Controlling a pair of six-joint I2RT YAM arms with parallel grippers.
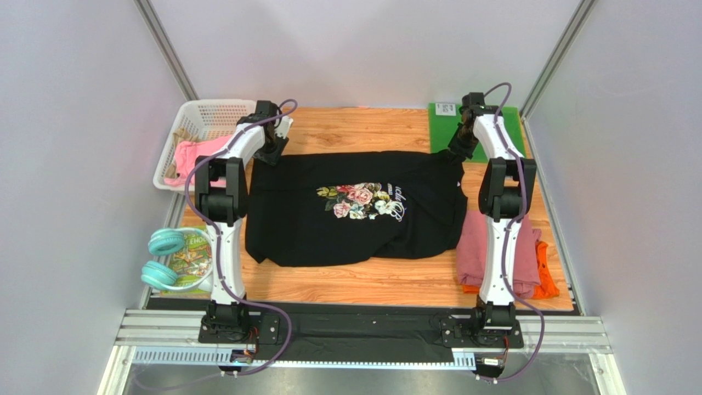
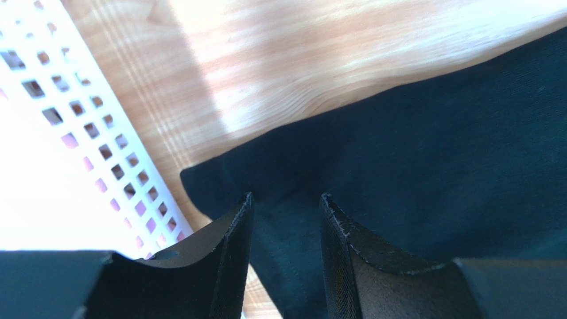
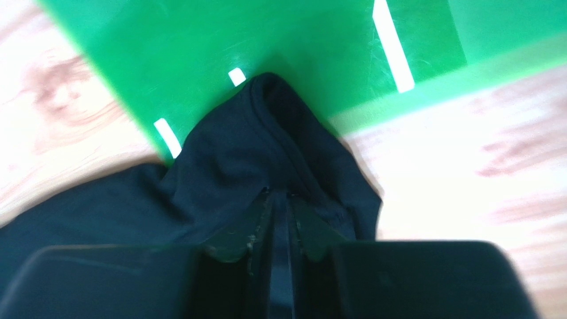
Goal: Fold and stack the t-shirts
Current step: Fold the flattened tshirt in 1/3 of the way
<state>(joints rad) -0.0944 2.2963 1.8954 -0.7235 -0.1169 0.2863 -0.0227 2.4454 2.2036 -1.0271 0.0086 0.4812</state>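
Lying spread flat across the middle of the pale wooden table (image 1: 362, 127), the large black cloth t-shirt (image 1: 301, 234) shows its small floral chest print (image 1: 362, 200) face up, its hem toward one side of the table. Both arms reach to its far edge. The left gripper (image 2: 285, 197) hangs over the far left corner of the shirt, just beside the white perforated plastic basket (image 2: 80, 133); its fingers (image 2: 233, 232) stand clearly apart, and the cloth seen through the gap lies flat on the wood, not gripped. The right gripper (image 3: 278, 193) is at the far right corner, where the shirt overlaps the stiff flat green mat (image 3: 199, 53). Its fingers (image 3: 246, 229) are drawn almost together, leaving only a thin slit, and a ridge of black cloth is gathered up to the tips and pinched there. From above, the left gripper (image 1: 273, 150) and the right gripper (image 1: 458, 146) sit at opposite ends of the shirt's far edge. A dusty-pink cloth t-shirt (image 1: 471, 247) lies folded at the near right of the table, partly under the right arm, resting on a folded orange cloth t-shirt (image 1: 548, 278) whose edge shows beyond it. The basket holds a crumpled pink cloth (image 1: 194, 152). A pair of teal headphones (image 1: 165, 255) rests on a book at the table's near left.
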